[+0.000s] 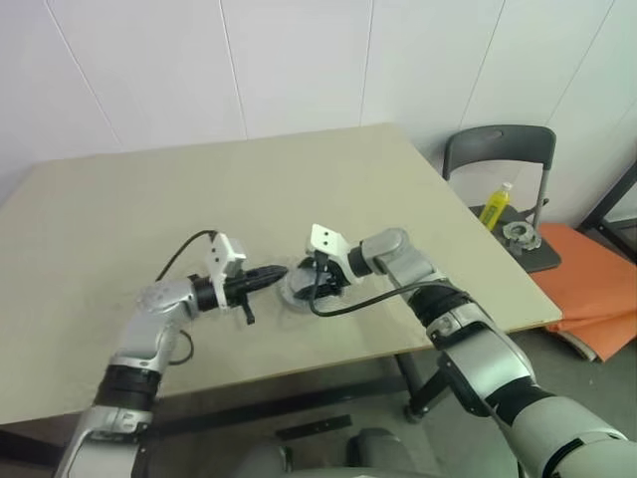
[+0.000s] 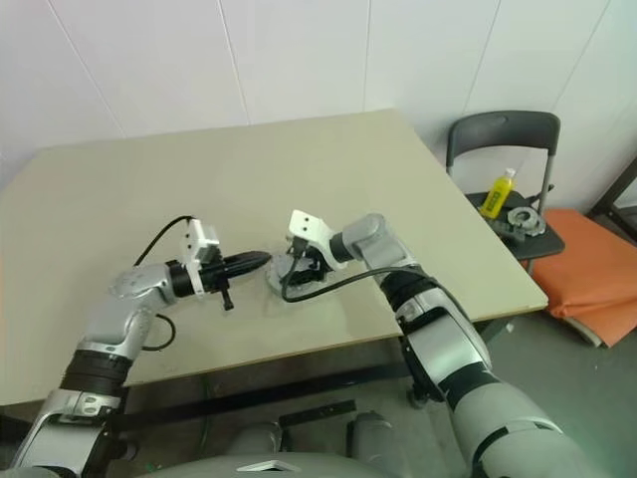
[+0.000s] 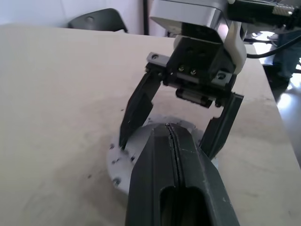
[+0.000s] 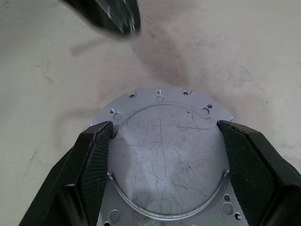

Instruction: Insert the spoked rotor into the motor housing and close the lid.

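Observation:
The motor housing point(image 4: 164, 155) lies on the tan table point(image 1: 299, 179) near its front edge. It shows a flat, scratched silvery round face over a flange with small holes. My right gripper point(image 4: 164, 128) comes down on it from the right. Its two black fingers point(image 4: 96, 160) press against opposite sides of the round part, tips down at the flange. My left gripper point(image 3: 171, 141) is shut with nothing in it. Its tip point(image 1: 279, 271) points level at the housing's left side, just short of it. The spoked rotor and the lid are out of view.
A dark chair point(image 1: 498, 149) stands past the table's right edge. On its seat are a yellow bottle point(image 1: 496, 204) and a small silvery metal part point(image 1: 520, 235). An orange mat point(image 1: 597, 279) lies on the floor beyond it. A white wall is behind the table.

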Action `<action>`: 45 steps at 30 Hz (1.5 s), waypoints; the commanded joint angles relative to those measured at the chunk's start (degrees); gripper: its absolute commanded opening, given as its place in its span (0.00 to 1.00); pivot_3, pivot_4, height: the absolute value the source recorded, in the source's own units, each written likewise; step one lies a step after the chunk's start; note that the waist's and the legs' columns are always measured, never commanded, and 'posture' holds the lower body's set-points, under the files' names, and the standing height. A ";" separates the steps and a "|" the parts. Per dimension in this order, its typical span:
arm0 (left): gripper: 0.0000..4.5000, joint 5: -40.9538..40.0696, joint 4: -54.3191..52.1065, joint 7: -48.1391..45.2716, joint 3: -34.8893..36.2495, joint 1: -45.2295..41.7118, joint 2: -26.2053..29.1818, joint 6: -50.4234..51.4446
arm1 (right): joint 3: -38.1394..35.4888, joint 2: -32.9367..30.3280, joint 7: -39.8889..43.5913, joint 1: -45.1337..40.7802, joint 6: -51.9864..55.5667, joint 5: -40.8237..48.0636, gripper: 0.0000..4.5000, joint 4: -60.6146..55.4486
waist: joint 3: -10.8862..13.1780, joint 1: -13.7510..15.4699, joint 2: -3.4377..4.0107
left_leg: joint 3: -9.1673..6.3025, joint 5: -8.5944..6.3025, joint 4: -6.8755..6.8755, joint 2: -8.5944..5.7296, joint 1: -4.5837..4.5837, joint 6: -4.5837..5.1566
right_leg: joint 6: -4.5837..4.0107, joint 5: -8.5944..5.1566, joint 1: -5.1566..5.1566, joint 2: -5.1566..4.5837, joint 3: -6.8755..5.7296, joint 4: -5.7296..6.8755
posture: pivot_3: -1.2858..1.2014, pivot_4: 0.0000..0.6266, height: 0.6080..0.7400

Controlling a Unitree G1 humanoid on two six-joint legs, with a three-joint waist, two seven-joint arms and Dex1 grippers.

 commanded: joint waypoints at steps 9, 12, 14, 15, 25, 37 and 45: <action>0.00 3.13 7.79 -3.36 -1.15 -6.37 -1.72 -4.91 | 1.24 -2.89 3.40 3.40 5.38 -0.01 0.71 -1.35 | -0.03 0.67 -0.04 | -0.03 -0.02 0.01 -0.09 -0.14 0.03 | 0.26 0.11 0.02 -0.08 0.02 -0.21 | 0.52 0.00 1.00; 0.00 3.61 9.20 -2.55 -1.32 -7.11 -2.27 -3.64 | 1.33 -3.04 3.37 3.64 5.73 -0.02 0.71 -1.89 | -0.03 0.89 -0.04 | -0.04 -0.02 0.00 -0.09 -0.14 0.04 | 0.28 0.10 0.02 -0.07 0.01 -0.20 | 0.52 0.00 1.00; 0.00 3.21 9.26 -2.07 -1.38 -7.13 -2.48 -1.27 | 1.30 -3.06 3.22 3.73 5.93 0.01 0.71 -2.16 | -0.03 1.12 -0.04 | -0.04 -0.02 0.00 -0.09 -0.13 0.04 | 0.28 0.10 0.02 -0.06 0.01 -0.19 | 0.52 0.00 1.00; 0.00 3.25 8.98 -1.83 -1.57 -6.88 -2.57 -0.43 | 1.27 -3.09 3.16 3.83 5.99 0.03 0.71 -2.34 | -0.03 1.24 -0.05 | -0.04 -0.03 0.00 -0.08 -0.13 0.05 | 0.28 0.10 0.02 -0.06 0.02 -0.19 | 0.52 0.00 1.00; 0.00 7.59 8.93 1.84 -5.41 -6.56 -3.77 5.30 | 0.94 -2.88 2.14 4.94 6.58 0.06 0.71 -4.14 | -0.16 1.65 -0.10 | -0.04 -0.03 0.00 -0.08 -0.11 0.05 | 0.30 0.10 0.03 -0.06 0.01 -0.18 | 0.52 0.00 1.00; 0.00 12.44 10.27 3.58 -9.37 -7.40 -5.92 3.12 | 0.63 -2.95 1.59 5.05 6.97 0.05 0.71 -4.77 | -0.34 1.83 -0.09 | -0.03 -0.03 0.01 -0.09 0.05 0.05 | 0.29 0.09 0.21 -0.07 0.01 -0.19 | 0.52 0.00 1.00; 0.00 13.47 12.21 3.51 -9.21 -7.67 -5.09 1.17 | 0.95 -3.56 5.01 5.46 10.76 1.58 1.00 -8.07 | -0.38 1.65 -0.08 | -0.02 -0.03 0.01 -0.09 0.38 0.05 | 0.17 -0.02 0.51 -0.06 0.02 -0.15 | 0.52 0.00 1.00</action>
